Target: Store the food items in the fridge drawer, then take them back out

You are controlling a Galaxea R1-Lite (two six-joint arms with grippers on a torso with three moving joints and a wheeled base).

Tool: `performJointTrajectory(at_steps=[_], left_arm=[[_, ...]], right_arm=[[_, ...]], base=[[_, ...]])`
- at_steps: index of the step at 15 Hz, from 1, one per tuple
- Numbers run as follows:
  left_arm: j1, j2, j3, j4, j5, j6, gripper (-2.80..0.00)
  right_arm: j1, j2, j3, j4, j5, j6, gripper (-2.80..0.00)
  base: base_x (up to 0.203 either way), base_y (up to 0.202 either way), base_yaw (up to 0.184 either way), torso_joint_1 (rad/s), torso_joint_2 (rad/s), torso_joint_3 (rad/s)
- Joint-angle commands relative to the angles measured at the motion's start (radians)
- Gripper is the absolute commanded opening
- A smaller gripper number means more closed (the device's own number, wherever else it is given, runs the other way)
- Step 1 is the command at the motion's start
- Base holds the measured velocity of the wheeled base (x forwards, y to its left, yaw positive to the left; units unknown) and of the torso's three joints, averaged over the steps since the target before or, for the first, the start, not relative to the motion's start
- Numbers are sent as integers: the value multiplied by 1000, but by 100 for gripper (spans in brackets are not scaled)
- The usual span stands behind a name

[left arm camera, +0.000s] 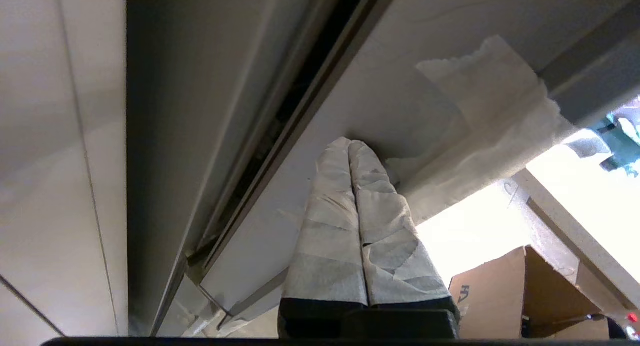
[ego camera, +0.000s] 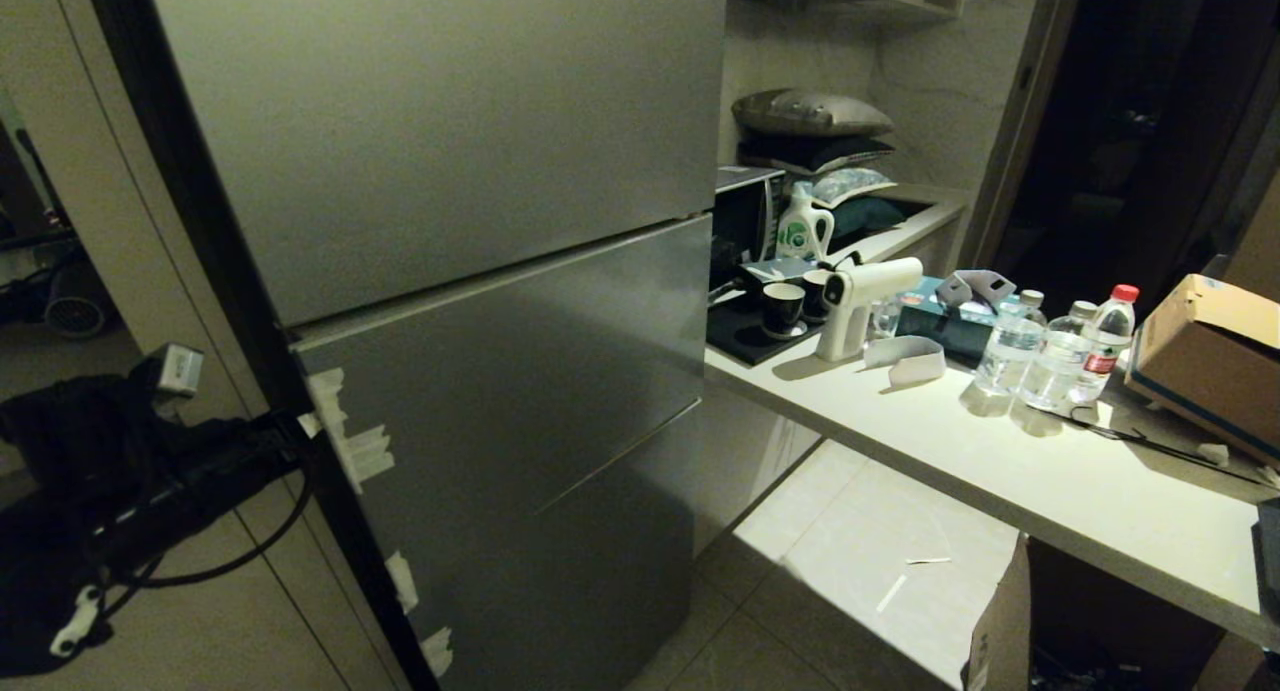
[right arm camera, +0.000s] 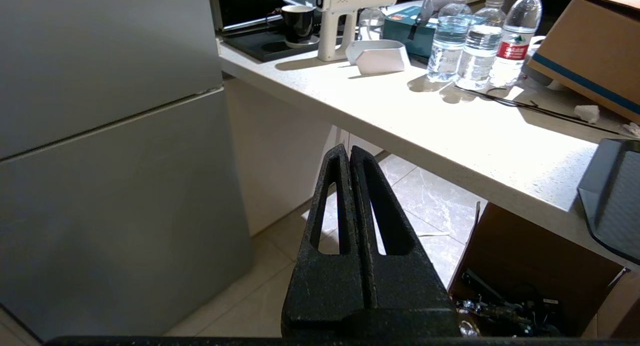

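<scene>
The grey fridge (ego camera: 520, 371) stands shut, so the fridge drawer is hidden behind its doors, and no food items are in view. My left arm reaches in from the left to the lower door's left edge. The left gripper (left arm camera: 348, 141) is shut, its tape-wrapped fingers (left arm camera: 330, 226) pressed together with nothing between them. Their tips rest against the door's side face beside a patch of white tape (left arm camera: 492, 130). In the head view the left gripper (ego camera: 285, 426) sits by the taped door edge (ego camera: 350, 441). My right gripper (right arm camera: 349, 148) is shut and empty, hanging low in front of the fridge.
A white counter (ego camera: 1000, 461) runs to the right of the fridge. On it are three water bottles (ego camera: 1050, 356), a white spray gun (ego camera: 860, 301), cups on a black tray (ego camera: 780, 311) and a cardboard box (ego camera: 1210, 361). An open carton (ego camera: 1010, 621) stands on the floor under it.
</scene>
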State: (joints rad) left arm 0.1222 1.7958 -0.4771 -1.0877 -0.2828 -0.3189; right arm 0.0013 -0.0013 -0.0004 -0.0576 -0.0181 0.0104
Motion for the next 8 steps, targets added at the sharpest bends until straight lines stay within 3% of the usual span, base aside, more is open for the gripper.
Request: performJointTrajectory(at_steps=[1,8], left_arm=[[-6,-21,25,-8,2,-2,-280],[-111,-160,208,-8,2,7,-280]], right_arm=[[0,1,18,-1,0,0,-280],[0,1,19,-1,1,0,-280]], base=[[0,0,0,0,0,0],[0,0,0,0,0,0]])
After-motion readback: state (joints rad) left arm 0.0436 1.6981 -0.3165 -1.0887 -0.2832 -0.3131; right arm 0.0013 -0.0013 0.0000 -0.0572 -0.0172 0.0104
